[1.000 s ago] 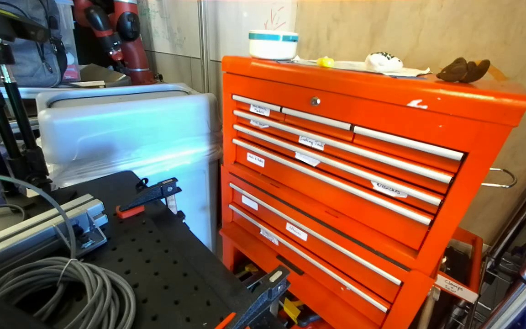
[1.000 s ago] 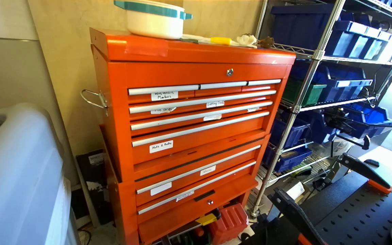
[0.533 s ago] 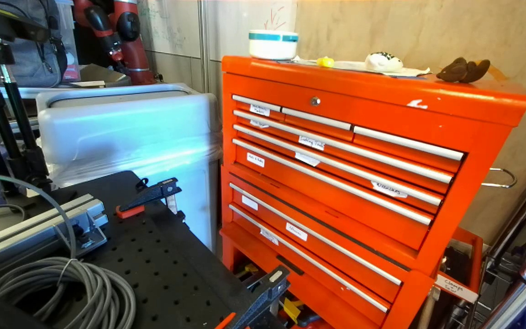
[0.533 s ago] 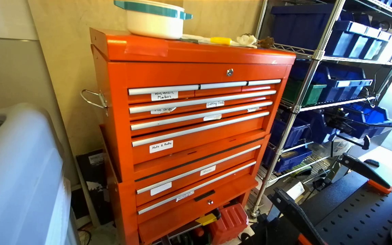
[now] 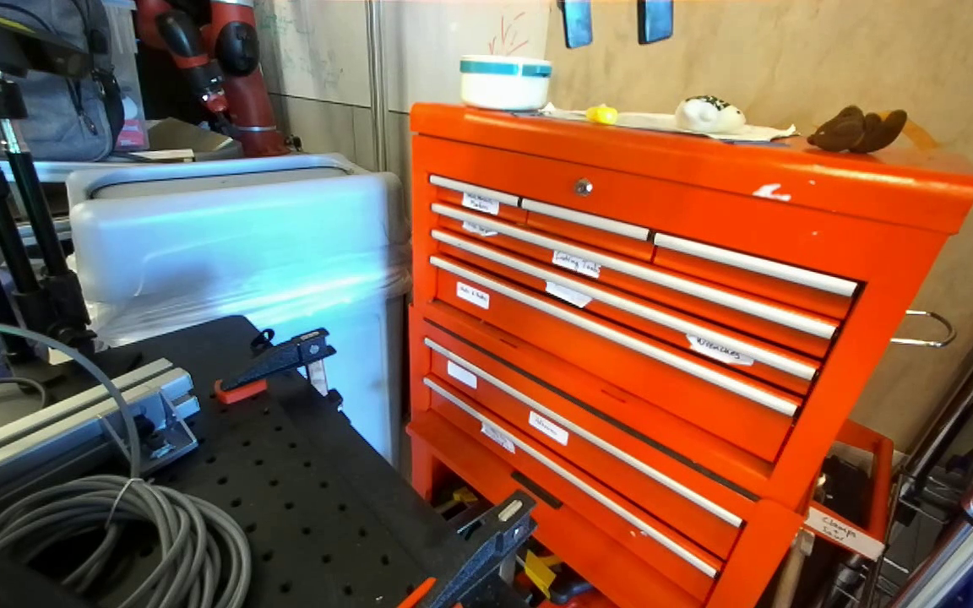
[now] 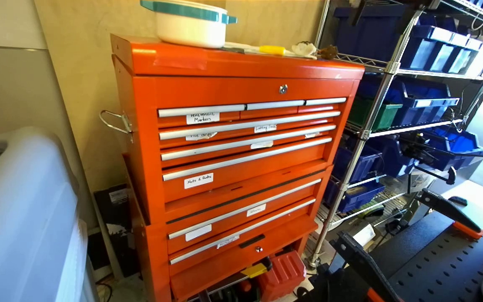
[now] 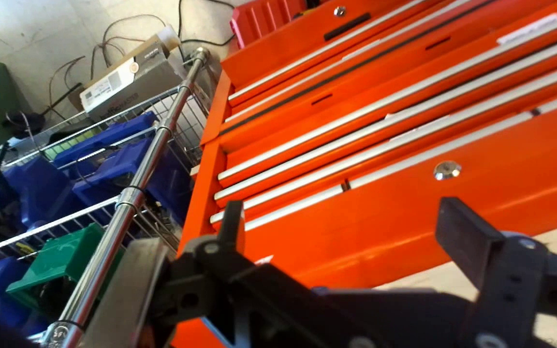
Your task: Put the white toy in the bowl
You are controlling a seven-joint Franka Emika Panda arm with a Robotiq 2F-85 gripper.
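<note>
The white toy (image 5: 710, 116) lies on a flat white cloth or sheet on top of the red tool chest (image 5: 664, 203). It also shows in the other exterior angle (image 6: 304, 49), partly white with dark marks. The white bowl (image 5: 503, 91) with a teal band stands at the opposite end of the chest top, also in an exterior view (image 6: 191, 31); its inside is hidden. My gripper (image 7: 344, 227) is open and empty, its fingers wide apart. In an exterior view my gripper (image 5: 616, 24) hangs above the chest top, with its fingertips higher than the bowl and toy.
A yellow object (image 5: 602, 115) lies between bowl and toy. A dark brown lumpy object (image 5: 856, 129) sits beyond the toy. Wire shelving (image 6: 386, 84) with blue bins stands beside the chest. A wooden wall (image 5: 757, 51) rises behind the chest top.
My gripper has come into both exterior views at the top edge; it was out of sight before. The toy, the bowl and the other objects have not moved.
</note>
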